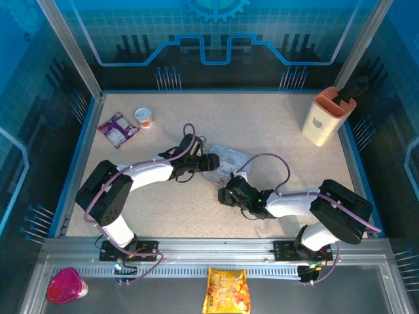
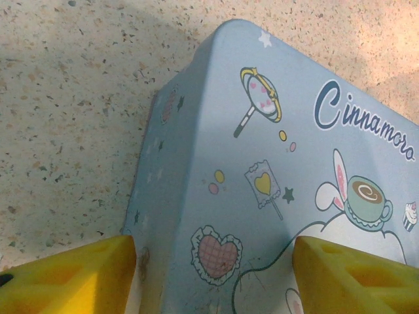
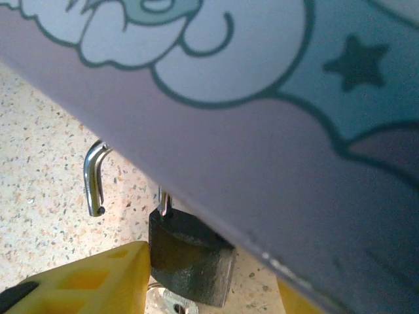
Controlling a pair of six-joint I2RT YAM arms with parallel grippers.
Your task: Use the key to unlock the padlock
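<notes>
The left gripper (image 2: 214, 252), jaws apart, straddles one end of the tin box (image 2: 262, 131); I cannot tell whether it grips. Bare tabletop (image 1: 275, 118) lies open beyond. Low in the right wrist view, under the tin's edge, sits the padlock (image 3: 190, 258), its shackle (image 3: 95, 180) sprung free, between the parted jaws of the right gripper (image 3: 213, 271), one finger (image 3: 85, 281) touching it.

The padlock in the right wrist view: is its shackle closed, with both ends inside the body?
No, one end of the shackle hangs free in the air beside the dark body of the padlock.
</notes>
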